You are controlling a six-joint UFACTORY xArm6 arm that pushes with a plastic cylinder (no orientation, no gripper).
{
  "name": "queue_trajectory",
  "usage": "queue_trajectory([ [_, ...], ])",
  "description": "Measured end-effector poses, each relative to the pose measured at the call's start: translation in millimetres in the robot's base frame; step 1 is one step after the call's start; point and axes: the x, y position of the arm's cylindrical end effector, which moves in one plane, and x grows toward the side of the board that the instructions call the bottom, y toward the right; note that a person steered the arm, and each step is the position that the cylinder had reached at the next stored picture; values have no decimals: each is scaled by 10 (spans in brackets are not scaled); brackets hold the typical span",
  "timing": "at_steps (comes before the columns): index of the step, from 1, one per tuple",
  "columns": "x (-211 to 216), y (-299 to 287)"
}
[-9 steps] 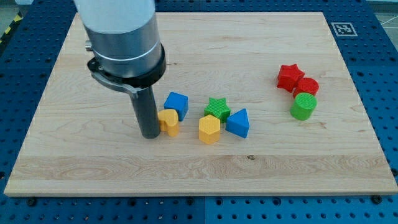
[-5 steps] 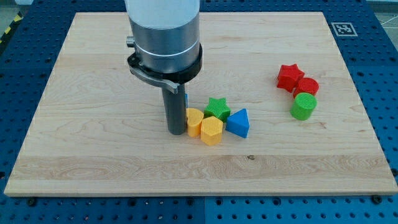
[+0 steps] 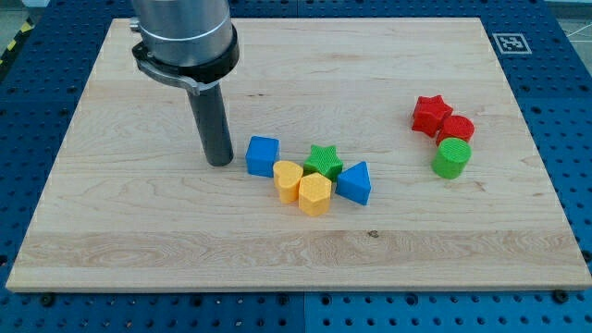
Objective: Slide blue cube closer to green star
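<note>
The blue cube (image 3: 263, 155) sits on the wooden board (image 3: 139, 240) a short way to the view's left of the green star (image 3: 323, 161). A yellow block (image 3: 288, 179) lies between and just below them, touching a yellow hexagonal block (image 3: 314, 193). A blue triangular block (image 3: 354, 182) touches the star's right side. My tip (image 3: 220, 163) rests on the board just left of the blue cube, a small gap apart.
A red star (image 3: 429, 114), a red block (image 3: 455, 129) and a green cylinder (image 3: 452, 158) cluster at the view's right. A printed marker (image 3: 511, 43) sits at the board's top right corner.
My tip pushed the left yellow block rightward against the yellow hexagon, then moved back left and up to beside the blue cube. The blue cube shows again.
</note>
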Motion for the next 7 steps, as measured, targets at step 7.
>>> queue_trajectory([
  [7,-303,643],
])
